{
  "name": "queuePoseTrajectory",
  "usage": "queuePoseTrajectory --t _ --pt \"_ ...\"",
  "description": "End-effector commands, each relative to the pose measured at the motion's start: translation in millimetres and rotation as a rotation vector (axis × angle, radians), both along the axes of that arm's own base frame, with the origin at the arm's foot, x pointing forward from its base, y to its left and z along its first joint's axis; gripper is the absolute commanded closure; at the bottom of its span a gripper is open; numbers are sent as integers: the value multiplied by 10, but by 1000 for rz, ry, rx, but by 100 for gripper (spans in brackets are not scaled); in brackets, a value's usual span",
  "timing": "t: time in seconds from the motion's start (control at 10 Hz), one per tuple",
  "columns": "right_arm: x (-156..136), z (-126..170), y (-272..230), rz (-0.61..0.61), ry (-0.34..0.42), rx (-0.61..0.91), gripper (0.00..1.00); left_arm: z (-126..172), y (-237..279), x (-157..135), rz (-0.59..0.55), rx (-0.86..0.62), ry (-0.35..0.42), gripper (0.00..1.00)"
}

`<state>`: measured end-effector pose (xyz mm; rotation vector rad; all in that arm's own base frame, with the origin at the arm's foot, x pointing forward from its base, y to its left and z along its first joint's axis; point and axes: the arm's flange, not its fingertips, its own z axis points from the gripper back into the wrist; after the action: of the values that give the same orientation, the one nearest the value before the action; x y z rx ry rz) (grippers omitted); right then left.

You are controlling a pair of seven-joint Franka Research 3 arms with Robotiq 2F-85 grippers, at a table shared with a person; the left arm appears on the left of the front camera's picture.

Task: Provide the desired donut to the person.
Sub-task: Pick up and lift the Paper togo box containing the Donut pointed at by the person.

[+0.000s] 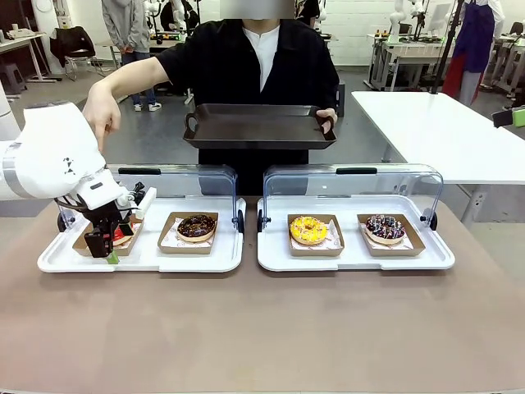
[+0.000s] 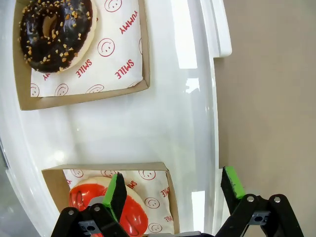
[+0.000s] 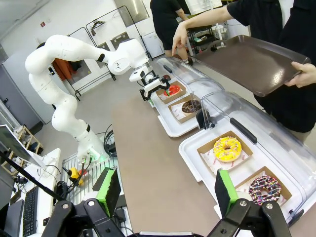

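Left gripper [image 2: 175, 190] is recorded spread wide and pinching nothing, with one finger over the red-glazed donut [image 2: 81, 197] in its cardboard box [image 2: 52, 175] at the left white tray's [image 2: 163, 128] outer end. Right gripper [image 3: 168, 190] is spread, raised well above the table. The person's hand [image 1: 100, 115] is pointed down above that donut, and a brown serving tray [image 1: 258, 127] is held out.
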<state>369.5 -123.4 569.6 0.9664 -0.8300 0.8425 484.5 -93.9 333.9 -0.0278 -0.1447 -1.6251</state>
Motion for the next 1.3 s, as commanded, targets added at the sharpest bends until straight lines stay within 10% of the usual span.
queuePoseTrajectory --t 0.0,1.2 --pt "10 5 4 7 -9 16 0 -78 5 15 -6 -5 -17 0" --pt "10 5 4 7 -9 16 0 -119 27 87 21 12 -18 7"
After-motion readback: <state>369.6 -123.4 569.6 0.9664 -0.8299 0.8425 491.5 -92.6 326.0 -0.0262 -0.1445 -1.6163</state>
